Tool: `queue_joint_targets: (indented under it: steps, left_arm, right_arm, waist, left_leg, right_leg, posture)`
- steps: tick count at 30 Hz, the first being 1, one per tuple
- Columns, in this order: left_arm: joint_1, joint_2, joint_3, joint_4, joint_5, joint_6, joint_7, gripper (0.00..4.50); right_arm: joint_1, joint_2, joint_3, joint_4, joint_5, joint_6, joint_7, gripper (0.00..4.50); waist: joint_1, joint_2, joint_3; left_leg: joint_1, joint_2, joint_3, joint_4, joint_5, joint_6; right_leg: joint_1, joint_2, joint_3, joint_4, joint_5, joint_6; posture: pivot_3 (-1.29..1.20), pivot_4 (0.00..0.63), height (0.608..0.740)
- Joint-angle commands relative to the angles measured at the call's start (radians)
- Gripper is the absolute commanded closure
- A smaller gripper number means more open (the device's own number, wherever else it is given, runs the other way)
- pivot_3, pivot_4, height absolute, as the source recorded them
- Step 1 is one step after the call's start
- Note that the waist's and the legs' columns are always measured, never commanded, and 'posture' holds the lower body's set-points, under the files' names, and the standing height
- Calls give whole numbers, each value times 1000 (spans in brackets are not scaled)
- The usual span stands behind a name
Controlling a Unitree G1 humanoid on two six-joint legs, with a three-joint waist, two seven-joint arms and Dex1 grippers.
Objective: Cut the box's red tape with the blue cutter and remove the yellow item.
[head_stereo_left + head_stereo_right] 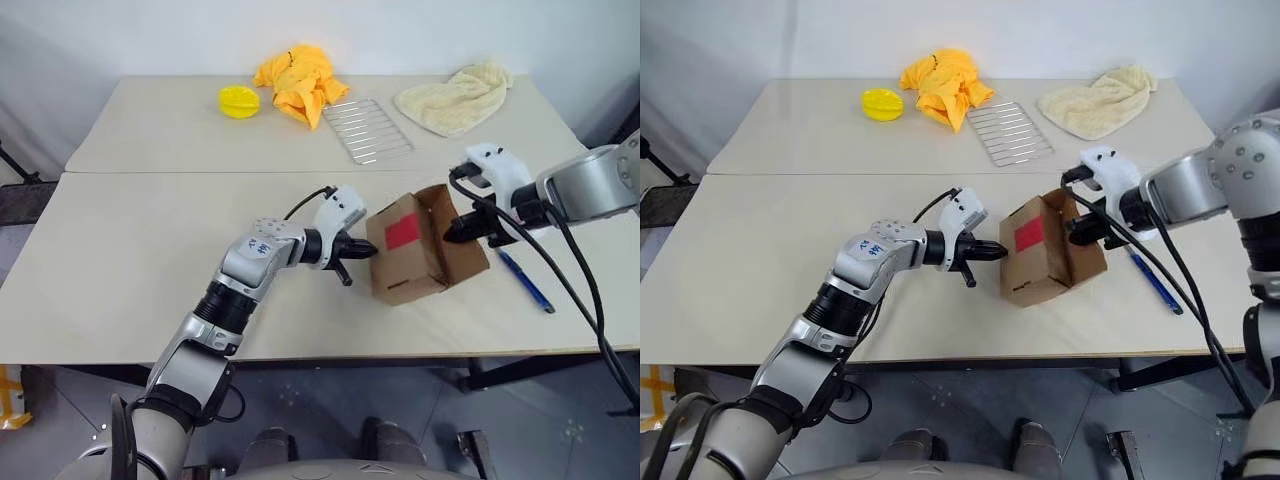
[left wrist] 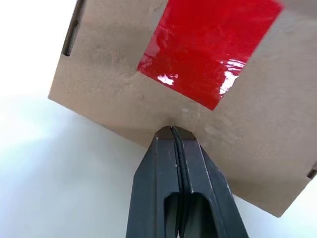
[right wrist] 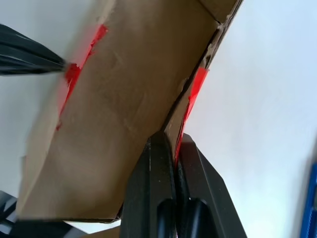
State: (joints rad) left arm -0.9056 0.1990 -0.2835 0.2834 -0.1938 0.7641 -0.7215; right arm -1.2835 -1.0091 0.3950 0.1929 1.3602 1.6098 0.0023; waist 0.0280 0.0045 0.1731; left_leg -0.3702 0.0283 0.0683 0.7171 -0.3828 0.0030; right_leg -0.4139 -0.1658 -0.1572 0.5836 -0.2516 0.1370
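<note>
The brown box (image 1: 415,262) stands tilted on the table, its face with the red tape (image 1: 403,232) turned up toward me and one flap (image 1: 440,205) swung open. My left gripper (image 1: 368,250) is shut, and its fingertips (image 2: 172,131) press against the taped face near its edge. From the other side, my right gripper (image 1: 452,233) is shut on the open flap (image 3: 190,106), which carries a strip of torn red tape. On the table to the right of the box lies the blue cutter (image 1: 525,280), apart from both grippers. The yellow item is hidden.
At the back of the far table are a round yellow disc (image 1: 239,101), a crumpled yellow cloth (image 1: 300,82), a wire rack (image 1: 367,128) and a cream towel (image 1: 455,97). The table's front edge (image 1: 400,355) runs close below the box.
</note>
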Motion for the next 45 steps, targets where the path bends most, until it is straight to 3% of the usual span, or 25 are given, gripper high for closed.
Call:
queue_joint_targets:
  steps: [1,12,19,31,35,41,45]
  left_arm:
    - [19,-26,-18,-6,12,-1,8,4500]
    - [43,-20,11,2,27,-11,24,4500]
    - [100,52,70,-54,13,10,22,4500]
    - [144,87,296,-216,-191,157,22,4500]
    - [117,82,407,-322,-373,335,-3,4500]
    - [116,84,362,-362,-441,412,0,4500]
    - [145,86,229,-356,-403,379,-24,4500]
  right_arm:
    - [-47,13,22,-4,91,5,-32,4487]
    - [-8,40,39,-7,178,5,-156,4487]
    - [1,85,29,-14,190,5,-224,4487]
    - [-56,86,93,-30,151,5,-213,4487]
    - [-68,59,111,-40,115,5,-187,4487]
    - [-72,57,113,-40,66,5,-144,4487]
    - [-69,57,112,-49,51,5,-126,4487]
  waist:
    - [1,0,0]
    - [2,0,0]
    - [-10,0,0]
    - [-4,0,0]
    - [-4,0,1]
    - [-4,0,1]
    - [-4,0,1]
  left_leg:
    - [0,0,0,0,0,0]
    - [-1,0,0,0,0,0]
    - [0,1,0,-1,0,0]
    - [-11,1,3,-1,0,0]
    - [-16,1,2,0,0,0]
    - [-16,1,2,0,0,0]
    - [-16,1,2,0,0,0]
  right_leg:
    - [0,0,0,0,0,0]
    - [0,0,-1,-1,0,0]
    - [0,0,-1,0,0,0]
    - [-13,0,0,2,0,0]
    - [-18,0,-1,2,0,0]
    - [-18,0,-1,2,0,0]
    - [-17,0,-1,2,0,0]
  posture:
    - [0,150,740]
    - [0,150,740]
    - [0,150,740]
    - [0,150,740]
    - [0,150,740]
    - [0,150,740]
    - [0,150,740]
